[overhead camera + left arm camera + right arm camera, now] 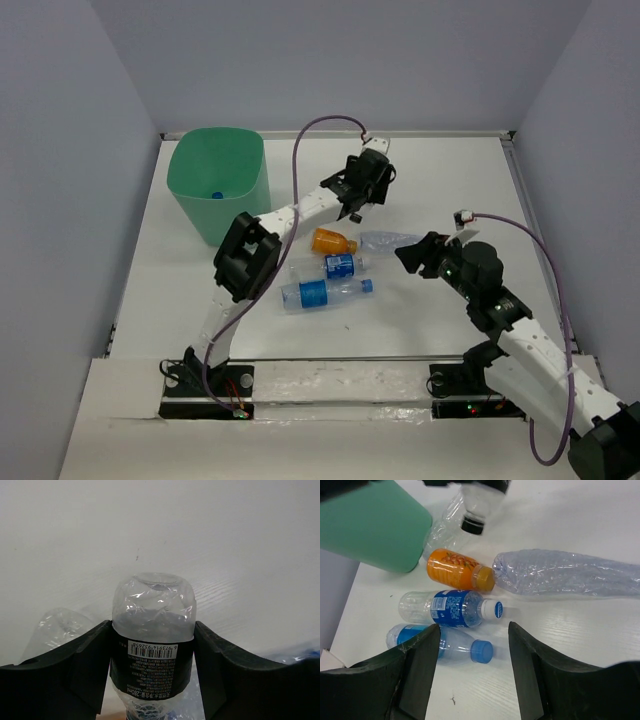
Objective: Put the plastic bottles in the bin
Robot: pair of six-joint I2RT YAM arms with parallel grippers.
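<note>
Five plastic bottles (340,265) are lying on the table (450,180) near the bin (200,215).
Left gripper (152,630) is clamping a black-labelled bottle (152,605); right gripper (472,630) is hovering over them, jaws apart, empty.

Shiny clear plastic on a matt white table (580,630)
The black-labelled bottle (152,625) is crinkled, glossy clear plastic; the bin (375,525) is smooth, satin green plastic; the table bears a faint wood-like grain.

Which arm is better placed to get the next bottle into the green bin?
Left. The left gripper grips the black-labelled clear plastic bottle and is nearer the mint-green plastic bin. The right gripper is open, empty, farther away.
</note>
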